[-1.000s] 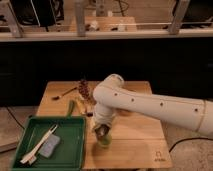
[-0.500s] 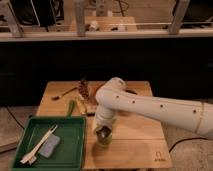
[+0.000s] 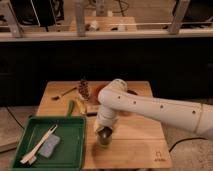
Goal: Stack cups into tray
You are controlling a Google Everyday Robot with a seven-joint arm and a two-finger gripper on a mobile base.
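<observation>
Little changed since a moment ago: gripper (image 3: 104, 134) still over the green cup (image 3: 104, 141), upright on the tabletop (image 3: 131, 150) just right of the tray (image 3: 75, 150). Jaws' state: cannot tell.

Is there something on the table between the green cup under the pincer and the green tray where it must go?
Nothing visible blocks that path. The pincer is right above the green cup, which stands just right of the tray. Only bare table lies between them. Inside the tray, pale utensils and a grey object occupy the left half.
</observation>
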